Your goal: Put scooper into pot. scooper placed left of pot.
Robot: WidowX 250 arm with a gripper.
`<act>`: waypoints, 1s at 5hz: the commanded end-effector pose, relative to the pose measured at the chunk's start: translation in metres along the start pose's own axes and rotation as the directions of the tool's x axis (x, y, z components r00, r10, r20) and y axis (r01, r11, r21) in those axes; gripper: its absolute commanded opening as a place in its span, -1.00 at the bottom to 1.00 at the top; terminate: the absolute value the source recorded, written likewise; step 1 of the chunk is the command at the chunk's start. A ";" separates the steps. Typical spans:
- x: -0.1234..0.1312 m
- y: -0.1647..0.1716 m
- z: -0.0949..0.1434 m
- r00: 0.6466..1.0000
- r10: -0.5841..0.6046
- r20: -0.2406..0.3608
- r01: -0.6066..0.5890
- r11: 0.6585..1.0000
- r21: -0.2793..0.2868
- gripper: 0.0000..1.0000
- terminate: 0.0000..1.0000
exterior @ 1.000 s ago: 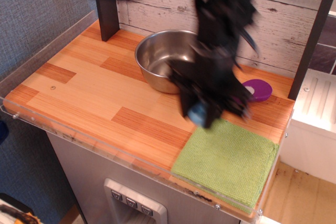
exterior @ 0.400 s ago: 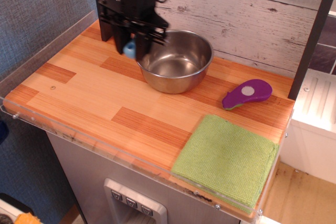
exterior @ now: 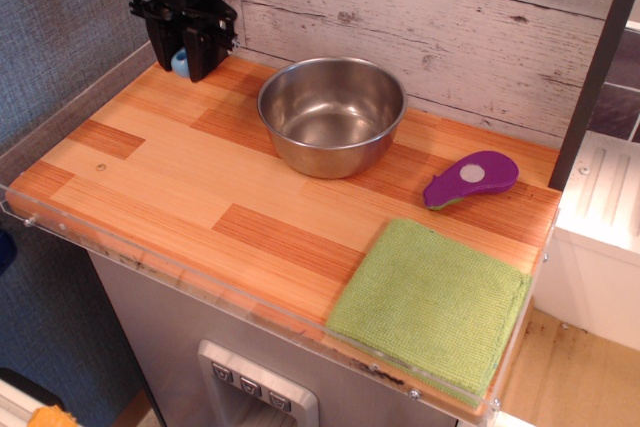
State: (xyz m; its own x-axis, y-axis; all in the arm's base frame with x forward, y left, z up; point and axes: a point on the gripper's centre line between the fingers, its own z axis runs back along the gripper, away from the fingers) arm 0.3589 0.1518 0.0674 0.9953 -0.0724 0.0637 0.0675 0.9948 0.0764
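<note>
Wooden counter (exterior: 180, 167): scooper (exterior: 181, 63) sits between the black fingers (exterior: 162, 52).

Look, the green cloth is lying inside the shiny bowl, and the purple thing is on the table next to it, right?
Not quite. The green cloth isn't in the shiny bowl; the bowl is empty. The cloth lies flat on the table at the front right corner. The purple thing is on the table, as you said. The observation.image view shows this.
</note>
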 end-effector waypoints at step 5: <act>-0.015 -0.002 0.001 0.999 -0.051 -0.017 0.051 0.999 0.001 1.00 -1.00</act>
State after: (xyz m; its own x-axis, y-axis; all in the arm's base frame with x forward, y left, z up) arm 0.3424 0.1470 0.0414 0.9924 -0.1222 -0.0123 0.1227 0.9913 0.0486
